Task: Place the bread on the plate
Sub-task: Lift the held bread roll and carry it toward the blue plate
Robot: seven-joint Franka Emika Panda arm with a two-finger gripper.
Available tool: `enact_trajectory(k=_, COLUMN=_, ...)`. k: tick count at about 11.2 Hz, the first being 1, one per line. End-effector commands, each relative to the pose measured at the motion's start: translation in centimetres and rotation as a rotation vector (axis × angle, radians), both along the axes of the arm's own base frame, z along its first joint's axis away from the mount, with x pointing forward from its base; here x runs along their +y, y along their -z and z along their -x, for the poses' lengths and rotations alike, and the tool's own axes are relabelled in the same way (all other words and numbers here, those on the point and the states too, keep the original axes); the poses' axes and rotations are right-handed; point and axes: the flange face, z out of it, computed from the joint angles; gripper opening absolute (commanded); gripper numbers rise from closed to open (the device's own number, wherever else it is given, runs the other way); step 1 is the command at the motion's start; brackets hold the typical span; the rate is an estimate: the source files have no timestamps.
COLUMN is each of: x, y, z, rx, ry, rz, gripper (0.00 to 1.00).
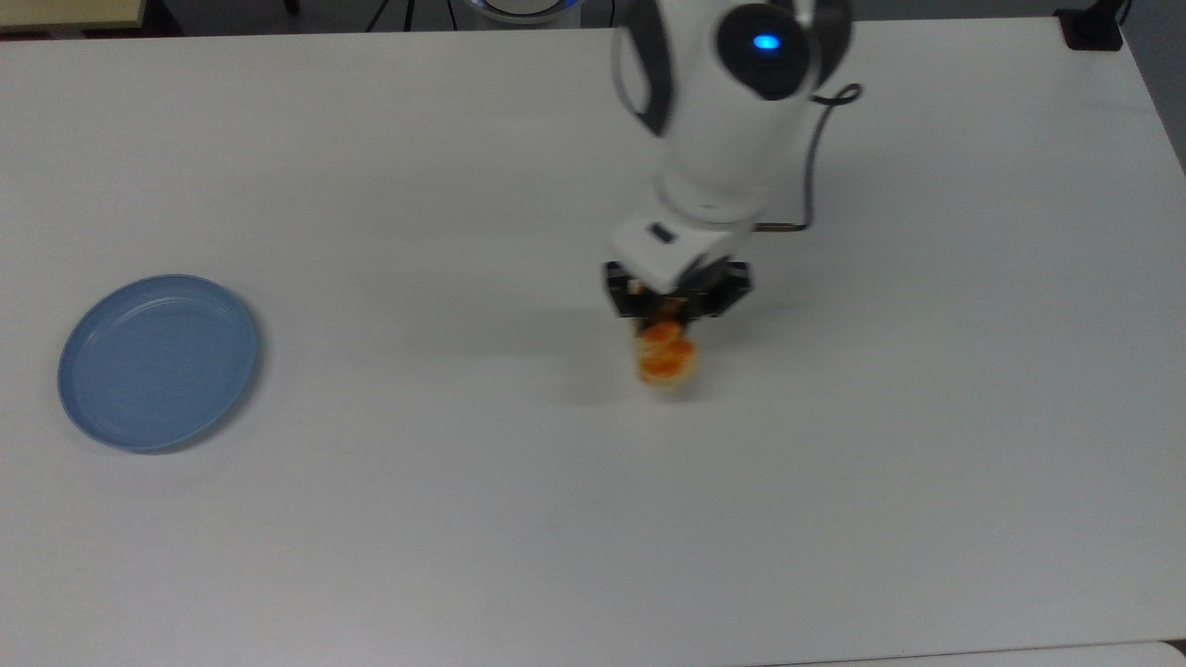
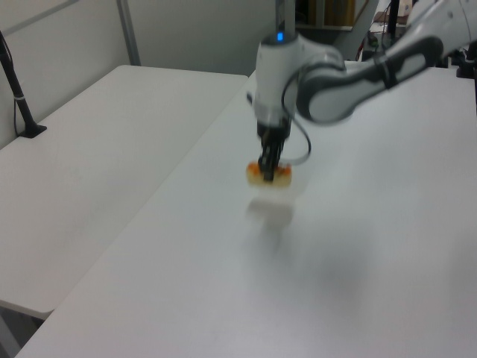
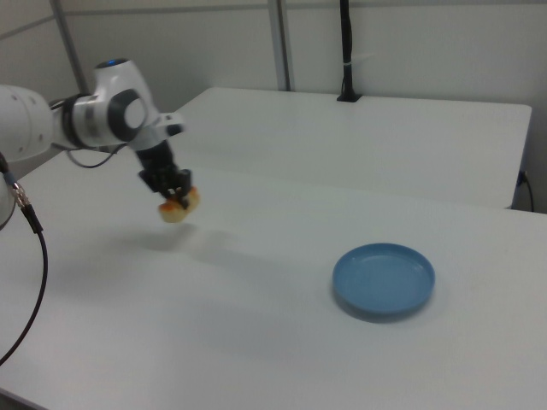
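Above the white bench, the tool is clamped on the bread, carrying it clear of the surface. Transport is underway; next, travel toward the top view's left, over the light-blue plate, then lower.

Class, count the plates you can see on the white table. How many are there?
1. The plate sits alone near the top view's left edge of the table, far from the gripper carrying the bread.
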Motion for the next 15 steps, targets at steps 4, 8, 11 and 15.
enact_trajectory(k=4, x=-29.1, y=-2.5, z=-2.1, rx=-0.01, ry=0.024, rz=0.047, gripper=0.4)
enact_trajectory(k=8, x=-41.4, y=0.3, z=-1.7, rx=-0.141, ry=0.019, rz=0.096, gripper=0.42)
enact_trajectory(k=11, x=-45.4, y=3.4, z=-1.3, rx=-0.177, ry=0.024, rz=0.119, gripper=0.43)
enact_trajectory(k=15, x=-46.9, y=4.1, z=-0.6, rx=-0.165, ry=0.03, rz=0.117, gripper=0.62)
